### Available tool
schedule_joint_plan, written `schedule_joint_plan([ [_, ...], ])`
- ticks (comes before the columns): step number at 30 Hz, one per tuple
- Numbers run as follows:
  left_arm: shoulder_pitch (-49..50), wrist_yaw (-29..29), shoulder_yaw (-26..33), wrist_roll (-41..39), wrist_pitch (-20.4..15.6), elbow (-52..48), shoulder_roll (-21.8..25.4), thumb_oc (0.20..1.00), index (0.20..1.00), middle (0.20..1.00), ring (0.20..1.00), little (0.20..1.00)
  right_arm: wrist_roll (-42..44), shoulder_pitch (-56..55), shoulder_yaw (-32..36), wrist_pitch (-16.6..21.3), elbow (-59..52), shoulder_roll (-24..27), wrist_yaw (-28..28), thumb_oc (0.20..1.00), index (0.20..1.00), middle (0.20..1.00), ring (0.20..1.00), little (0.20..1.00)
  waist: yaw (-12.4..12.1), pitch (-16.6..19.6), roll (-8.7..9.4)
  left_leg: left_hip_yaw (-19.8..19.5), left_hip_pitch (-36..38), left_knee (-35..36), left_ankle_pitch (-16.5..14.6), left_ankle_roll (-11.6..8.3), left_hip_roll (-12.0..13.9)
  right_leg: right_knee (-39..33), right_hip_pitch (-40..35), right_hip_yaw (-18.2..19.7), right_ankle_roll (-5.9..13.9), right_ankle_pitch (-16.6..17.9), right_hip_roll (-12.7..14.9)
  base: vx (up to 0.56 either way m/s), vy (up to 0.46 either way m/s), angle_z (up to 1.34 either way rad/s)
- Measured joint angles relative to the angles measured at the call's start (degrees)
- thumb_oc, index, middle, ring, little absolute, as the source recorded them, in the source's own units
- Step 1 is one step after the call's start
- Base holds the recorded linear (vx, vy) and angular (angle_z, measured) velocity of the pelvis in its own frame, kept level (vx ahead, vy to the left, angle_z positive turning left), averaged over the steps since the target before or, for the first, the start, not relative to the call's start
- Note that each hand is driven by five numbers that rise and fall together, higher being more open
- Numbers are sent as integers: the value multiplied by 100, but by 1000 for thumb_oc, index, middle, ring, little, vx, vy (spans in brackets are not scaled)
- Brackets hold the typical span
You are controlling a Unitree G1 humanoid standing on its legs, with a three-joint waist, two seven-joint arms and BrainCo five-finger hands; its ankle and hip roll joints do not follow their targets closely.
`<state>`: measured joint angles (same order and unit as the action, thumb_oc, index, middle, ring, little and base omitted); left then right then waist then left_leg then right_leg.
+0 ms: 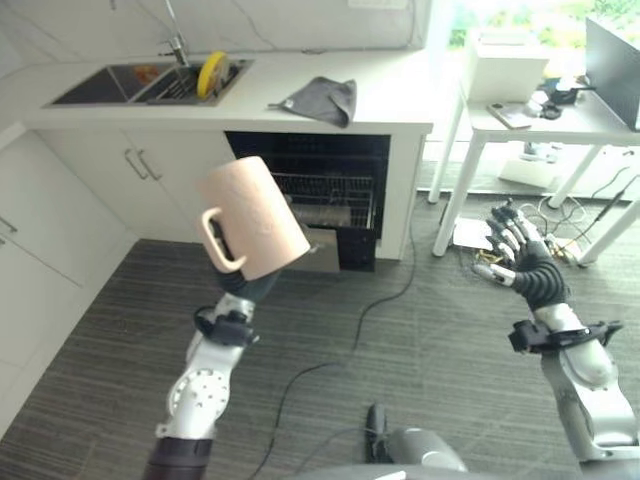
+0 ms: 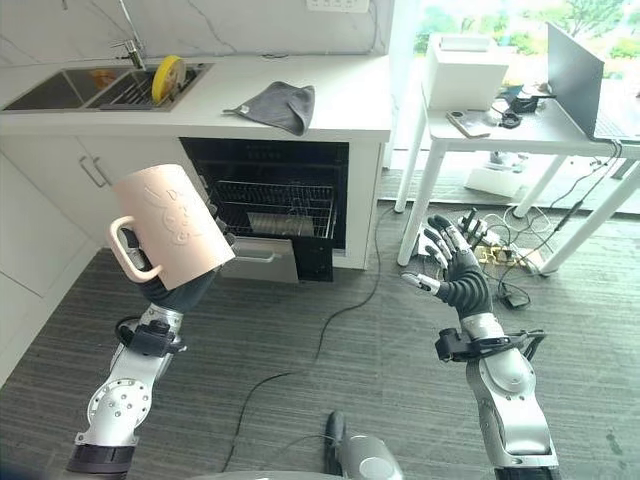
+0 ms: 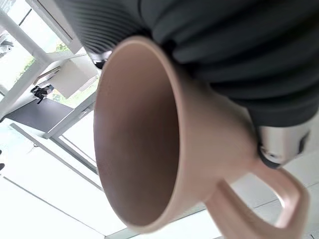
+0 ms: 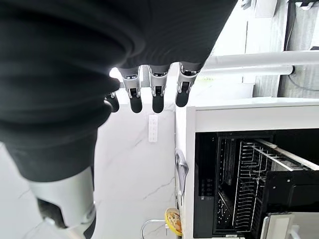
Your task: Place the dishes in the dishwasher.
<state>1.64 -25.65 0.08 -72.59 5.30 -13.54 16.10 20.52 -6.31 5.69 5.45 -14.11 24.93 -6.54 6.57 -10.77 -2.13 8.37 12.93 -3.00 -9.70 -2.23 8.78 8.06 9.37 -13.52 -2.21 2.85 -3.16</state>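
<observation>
Gripping pink mug point(image 1: 250, 215) in left hand point(image 2: 182, 288), fingers hidden, grasp unclear. Could slip or clip rack point(image 2: 272, 208) ahead. Right hand point(image 2: 455, 265) splayed, empty.

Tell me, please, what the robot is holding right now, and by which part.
The left hand holds a pink mug by its body, the handle left free. The right hand is open and holds nothing.

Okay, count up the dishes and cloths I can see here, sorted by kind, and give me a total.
Pink mug, held up in the left hand: 1
Yellow plate, standing in the sink: 1
Grey cloth, on the counter: 1
Total: 3
</observation>
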Motion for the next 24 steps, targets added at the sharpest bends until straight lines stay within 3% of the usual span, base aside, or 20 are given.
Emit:
schedule_joint_plan([
  [1, -3, -3, 0, 0, 4, -2, 4, 200, 200, 200, 200, 200, 29, 1, 10, -1, -5, 18, -17, 1000, 1000, 1000, 1000, 1000, 42, -20, -40, 1, -101, -43, -91, 95, 78, 43, 61, -11, 71, -47, -39, 21, -192, 10],
  [2, 45, -6, -12, 1, 4, -10, 9, 200, 200, 200, 200, 200, 85, -34, 69, -2, 0, 43, -50, 1000, 1000, 1000, 1000, 1000, 57, -75, -129, 11, -132, -194, -163, -8, 181, 1365, 414, 147, -237, -561, 13, 14, -187, 20],
  [3, 173, -7, -27, 2, 5, -71, 41, 200, 200, 200, 200, 200, 93, -137, 135, 3, -34, 46, -60, 1000, 1000, 1000, 1000, 1000, 100, -20, 39, 10, -150, -480, -174, -74, 49, 1833, 389, 436, -10, -1218, 155, 11, -147, 23],
  [4, 251, -48, -25, 2, -2, -106, 62, 200, 200, 200, 200, 200, 96, -152, 200, 7, 24, 37, -63, 1000, 1000, 1000, 1000, 1000, 87, -91, 131, 42, -554, -1382, -80, -268, 44, 1617, 258, 570, -264, -1233, 132, 26, -104, 6],
  [5, 325, -76, -22, 2, -20, -112, 32, 200, 200, 200, 200, 200, 96, -141, 198, 1, 48, 28, -71, 1000, 1000, 1000, 1000, 1000, 31, -108, 147, 20, -1105, -2350, 42, -360, 35, 1196, 68, 636, -152, -1107, 138, 47, -25, -9],
  [6, 339, -93, -25, 9, -20, -112, 34, 200, 200, 200, 200, 200, 96, -137, 184, 9, 67, -18, -83, 1000, 1000, 1000, 1000, 1000, 26, -113, 153, 55, -1415, -2767, 58, -363, -10, 688, -164, 642, -6, -962, 152, 90, 94, -26],
  [7, 328, -154, -68, 8, -45, -190, 41, 200, 200, 200, 200, 200, 96, -61, 178, 20, 171, 32, -114, 1000, 1000, 1000, 1000, 1000, 22, -102, -15, 223, -1549, -2256, 121, -305, 281, 723, -340, 525, 147, -1103, 133, 99, 185, -18],
  [8, 296, -232, -48, 5, -92, -311, 152, 200, 200, 200, 200, 200, 98, -40, 211, 44, 79, 112, -124, 1000, 1000, 1000, 1000, 1000, 53, -151, 164, 264, -1423, -1681, 184, -414, 475, 1217, -298, 778, -375, -1247, 284, 129, 277, -20],
  [9, 374, -259, -96, 9, -86, -271, 123, 200, 200, 200, 200, 200, 99, -34, 211, 45, 94, 138, -120, 1000, 1000, 1000, 1000, 1000, 60, -139, 86, 279, -1290, -1126, 305, -383, 625, 1093, -394, 793, -320, -1269, 215, 142, 316, -20],
  [10, 413, -267, -113, 6, -86, -242, 126, 200, 200, 200, 200, 200, 98, -48, 224, 54, 77, 126, -139, 1000, 1000, 1000, 1000, 1000, 97, -127, 69, 318, -1198, -559, 453, -363, 606, 832, -509, 863, -105, -1136, 205, 160, 323, -28],
  [11, 401, -289, -132, 1, -92, -204, 108, 200, 200, 200, 200, 200, 97, -69, 312, 61, 122, 106, -198, 1000, 1000, 1000, 1000, 1000, 104, -106, -62, 313, -1067, 305, 758, -384, 580, 394, -698, 821, 461, -1157, 214, 151, 281, -34],
  [12, 270, -342, -120, -6, -140, -229, 57, 200, 200, 200, 200, 200, 97, -75, 480, 78, 136, 130, -239, 1000, 1000, 1000, 1000, 1000, 87, -116, -227, 62, -1050, 871, 944, -473, 869, 1048, -540, 898, 217, -1273, 299, 261, 442, -22],
  [13, 191, -376, -232, -7, -165, -18, -69, 200, 200, 200, 200, 200, 95, -141, 620, 79, 248, 215, -257, 1000, 1000, 1000, 1000, 1000, 169, -125, -200, 123, -929, 866, 1160, -571, 1065, 879, -849, 1159, -47, -1350, 269, 303, 509, -32],
  [15, 232, -502, -225, -5, -196, 54, -47, 200, 200, 200, 200, 200, 97, -116, 623, 125, 243, 250, -318, 1000, 1000, 1000, 1000, 1000, 167, -142, -155, 161, -1219, 845, 1212, -611, 1071, 560, -1110, 1298, 31, -1183, 221, 383, 790, -48],
  [17, 268, -583, -222, -43, -225, 71, -52, 200, 200, 200, 200, 200, 96, -80, 636, 137, 243, 265, -378, 1000, 1000, 1000, 1000, 1000, 136, -121, -99, 156, -1146, 829, 1229, -565, 995, 516, -1297, 1440, 169, -1240, 270, 227, 624, -46],
  [19, 281, -636, -215, -59, -253, 71, -47, 200, 200, 200, 200, 200, 95, -76, 760, 145, 233, 356, -419, 1000, 1000, 1000, 1000, 1000, 158, -66, -188, 171, -1060, 829, 1184, -450, 884, 635, -1194, 1667, 456, -1396, 366, 157, 572, -44],
  [20, 225, -643, -218, -59, -258, 104, -30, 200, 200, 200, 200, 200, 97, -102, 836, 144, 233, 355, -429, 1000, 1000, 1000, 1000, 1000, 233, -42, -172, 222, -1051, 827, 1437, -547, 809, 683, -1172, 1713, 611, -1459, 498, 194, 674, -35],
  [21, 184, -639, -197, -63, -262, 108, 17, 200, 200, 200, 200, 200, 100, -154, 864, 137, 221, 288, -414, 1000, 1000, 1000, 1000, 1000, 187, -14, 39, 458, -987, 827, 1486, -468, 455, 671, -1185, 1767, 818, -1459, 896, 207, 630, -14],
  [22, 39, -645, -214, -68, -263, 119, 66, 200, 200, 200, 200, 200, 109, -246, 1026, 139, 127, 290, -411, 1000, 1000, 1000, 1000, 1000, 211, 0, 265, 768, -984, 855, 1421, -251, 8, 488, -1319, 1488, 1074, -1338, 1420, 234, 617, -9],
  [24, -62, -635, -243, -80, -259, 129, 201, 200, 200, 200, 200, 200, 216, -293, 1124, 137, 42, 163, -327, 1000, 1000, 1000, 1000, 1000, 168, 47, 401, 795, -904, 825, 1224, 103, -504, 264, -1429, 1057, 1307, -829, 1956, 230, 578, -3],
])
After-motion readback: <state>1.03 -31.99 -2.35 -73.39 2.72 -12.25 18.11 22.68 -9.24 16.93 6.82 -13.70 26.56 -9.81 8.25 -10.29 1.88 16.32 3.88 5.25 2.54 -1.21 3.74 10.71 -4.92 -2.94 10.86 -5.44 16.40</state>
